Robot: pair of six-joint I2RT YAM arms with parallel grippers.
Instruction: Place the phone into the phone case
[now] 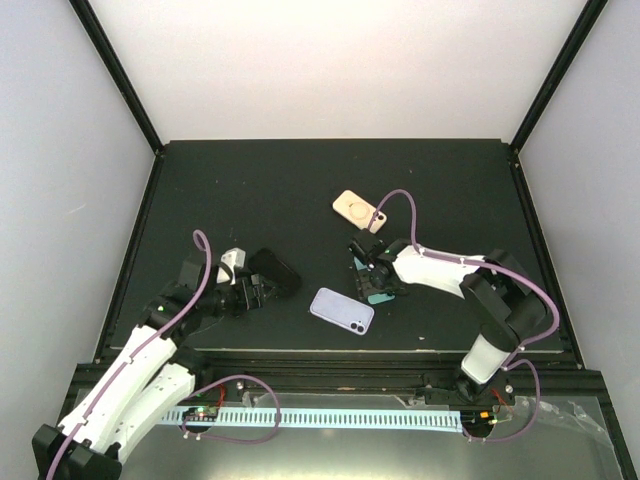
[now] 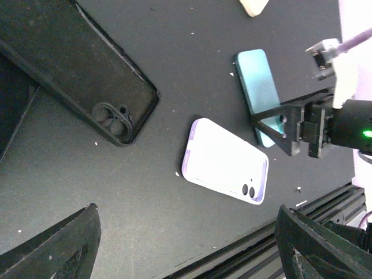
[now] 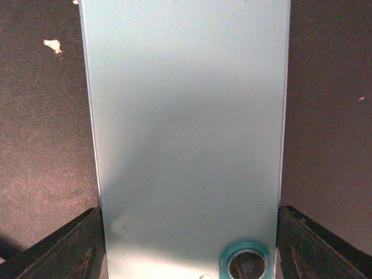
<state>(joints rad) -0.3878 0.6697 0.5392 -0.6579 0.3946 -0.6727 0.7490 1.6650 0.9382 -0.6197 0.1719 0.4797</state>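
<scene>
Teal phone (image 3: 186, 116) lies flat between the right hand's (image 3: 189, 250) wide-set fingers (image 3: 58, 256); whether they grip it, I cannot tell. Its thin edges could slip free.

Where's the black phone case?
In the top view the black case lies left of centre, just beyond the left hand, left of the lilac phone.

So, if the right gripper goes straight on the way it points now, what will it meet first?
Most likely the teal phone. The right gripper points straight at its back, with a finger beside each long edge. How much distance is left, I cannot tell from these views.
</scene>
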